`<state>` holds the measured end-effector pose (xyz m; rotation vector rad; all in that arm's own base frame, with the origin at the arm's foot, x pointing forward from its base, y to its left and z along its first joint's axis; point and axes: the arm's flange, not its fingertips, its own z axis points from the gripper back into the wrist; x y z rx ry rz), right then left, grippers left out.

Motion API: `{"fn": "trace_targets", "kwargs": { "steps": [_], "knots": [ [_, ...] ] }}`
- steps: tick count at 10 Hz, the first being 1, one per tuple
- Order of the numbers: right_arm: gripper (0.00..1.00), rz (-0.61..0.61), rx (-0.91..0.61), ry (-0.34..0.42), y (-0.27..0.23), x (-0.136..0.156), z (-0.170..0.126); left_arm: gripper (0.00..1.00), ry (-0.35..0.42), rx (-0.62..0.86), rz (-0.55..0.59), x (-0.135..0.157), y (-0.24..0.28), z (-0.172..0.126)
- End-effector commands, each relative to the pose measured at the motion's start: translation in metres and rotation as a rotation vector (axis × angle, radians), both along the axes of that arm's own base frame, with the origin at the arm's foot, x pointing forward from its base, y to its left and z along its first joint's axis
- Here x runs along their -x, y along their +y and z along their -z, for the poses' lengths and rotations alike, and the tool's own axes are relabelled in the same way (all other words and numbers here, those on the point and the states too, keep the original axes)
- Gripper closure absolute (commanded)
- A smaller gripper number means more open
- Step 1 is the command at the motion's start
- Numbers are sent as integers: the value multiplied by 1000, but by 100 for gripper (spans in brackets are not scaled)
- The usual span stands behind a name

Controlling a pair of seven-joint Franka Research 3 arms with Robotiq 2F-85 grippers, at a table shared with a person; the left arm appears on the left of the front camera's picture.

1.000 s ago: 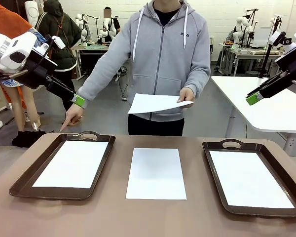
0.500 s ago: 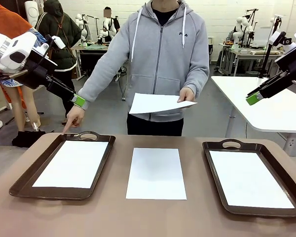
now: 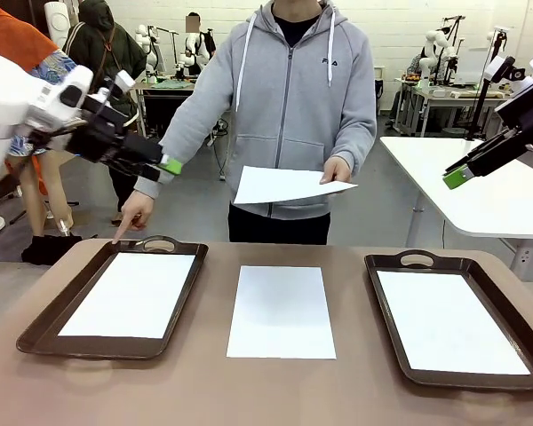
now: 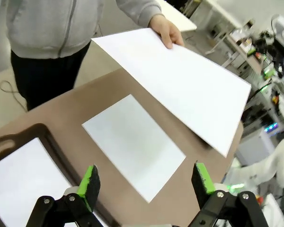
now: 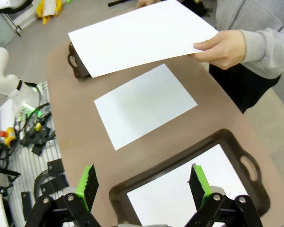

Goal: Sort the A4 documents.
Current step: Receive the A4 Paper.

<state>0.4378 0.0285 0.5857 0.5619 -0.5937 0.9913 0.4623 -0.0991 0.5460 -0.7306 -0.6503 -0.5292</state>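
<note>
A: Quick rundown, biggest first. What am I looking at?
B: Your table [image 3: 204,390], w/ one loose A4 lying flat in the mid. Call it the centre sheet [image 3: 282,311]; I'll place all else off it. A person [image 3: 293,106] in a grey hoodie stands beyond it, at the far side.
A: Trays?
B: Two dark brown ones, handles at the far end. The left tray [image 3: 98,348] sits just left of the centre sheet and the right tray [image 3: 480,380] just right of it, both apart from it. Each has a white doc flat inside: the left-tray sheet [image 3: 129,295] and the right-tray sheet [image 3: 449,321].
A: Any more docs?
B: The held sheet [image 3: 284,185], in the air above and beyond the centre sheet, pinched at one edge by the person's holding hand [image 3: 336,170]. Their pointing hand [image 3: 133,213] aims a finger down by the left tray's handle, far-left of the centre sheet.
A: My grippers?
B: Your left gripper [image 3: 171,165] hangs high, up and left of the centre sheet, fingers spread wide w/ nothing betw. them. Your right gripper [image 3: 457,176] is high and well off to the right, also spread wide, empty.
</note>
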Motion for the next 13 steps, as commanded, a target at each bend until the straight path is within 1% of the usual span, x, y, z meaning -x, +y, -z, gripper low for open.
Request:
{"fn": "trace_targets", "kwargs": {
  "steps": [1,3,6,7,9,10,11,13],
  "knots": [
    [0,-6,-11,5,1,-1,1,0,144,128,-54,-38,-20,5],
    [0,-6,-11,5,1,-1,1,0,315,231,-62,-71,-34,26],
    [0,-6,-11,5,1,-1,1,0,534,378,-55,-103,-51,59],
    [0,-6,-11,5,1,-1,1,0,582,451,-41,-110,-56,69],
    [0,-6,-11,5,1,-1,1,0,648,551,-12,-124,-65,82],
    [0,-6,-11,5,1,-1,1,0,668,578,9,-127,-69,84],
    [0,-6,-11,5,1,-1,1,0,706,604,41,-128,-76,87],
    [0,-6,-11,5,1,-1,1,0,771,608,61,-129,-89,95]
  ]
}}
